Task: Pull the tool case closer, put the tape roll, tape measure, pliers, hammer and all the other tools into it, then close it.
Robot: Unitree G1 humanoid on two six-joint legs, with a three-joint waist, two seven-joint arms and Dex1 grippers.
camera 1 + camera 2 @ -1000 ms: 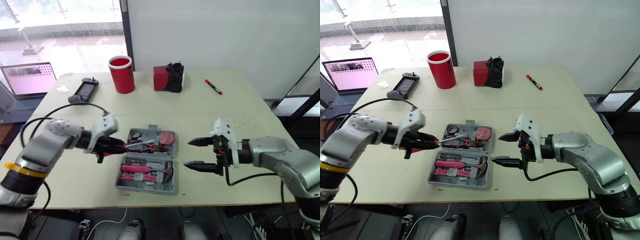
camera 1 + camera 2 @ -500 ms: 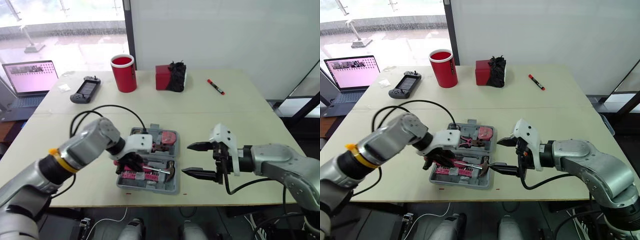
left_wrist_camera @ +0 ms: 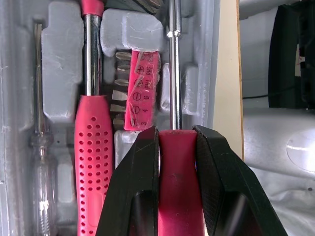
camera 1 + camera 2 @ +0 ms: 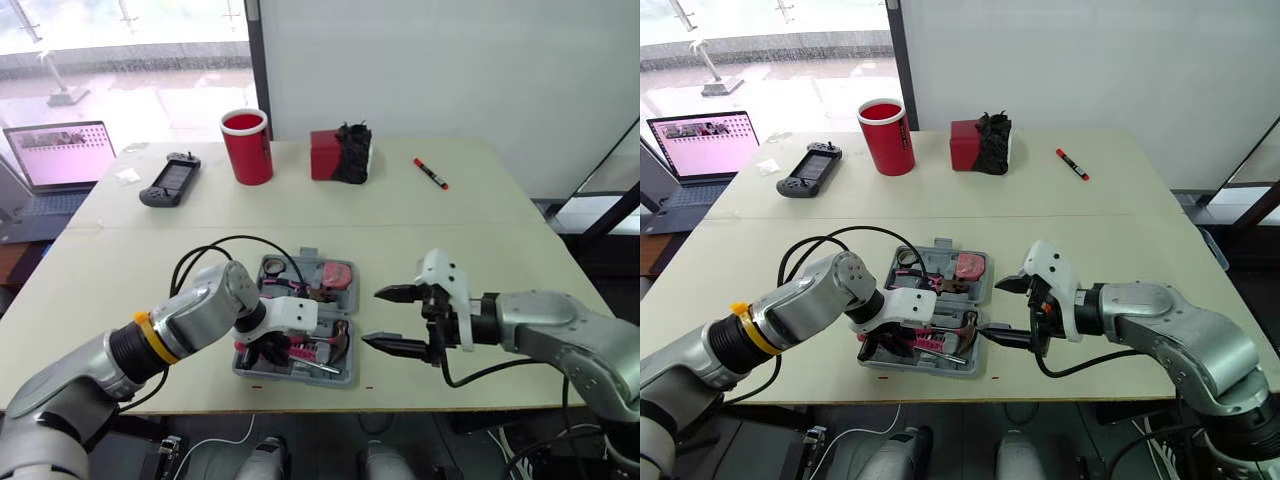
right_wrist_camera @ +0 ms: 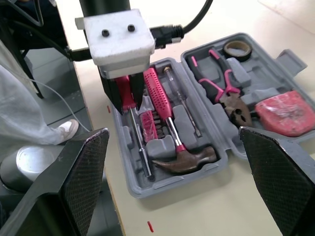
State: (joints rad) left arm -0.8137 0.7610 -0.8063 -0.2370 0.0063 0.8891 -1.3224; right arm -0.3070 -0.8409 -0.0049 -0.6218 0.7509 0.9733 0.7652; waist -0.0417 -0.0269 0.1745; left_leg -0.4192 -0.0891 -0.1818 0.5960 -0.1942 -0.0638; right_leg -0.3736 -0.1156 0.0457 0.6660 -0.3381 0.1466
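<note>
The grey tool case (image 4: 343,376) lies open at the table's front middle. Its far half holds the tape roll (image 5: 235,49), the pink-handled pliers (image 5: 221,91) and the red tape measure (image 5: 285,107). The hammer (image 5: 184,158) and a pink bit holder (image 3: 142,88) lie in the near half. My left gripper (image 4: 270,350) is low over that near half, shut on the pink handle of a screwdriver (image 3: 174,172); the steel shaft runs along the slot by the case's front edge. My right gripper (image 4: 372,317) hovers open just right of the case, holding nothing.
At the back of the table stand a red cup (image 4: 246,147), a red box with a black bundle (image 4: 338,155), a red marker (image 4: 429,174) and a game controller (image 4: 168,181). A laptop (image 4: 60,155) sits off the far left. My left arm's black cable (image 4: 230,242) loops above the case.
My left gripper swung from left of the case to over its near half and lowered the screwdriver toward the front slot. The right gripper barely moved.
</note>
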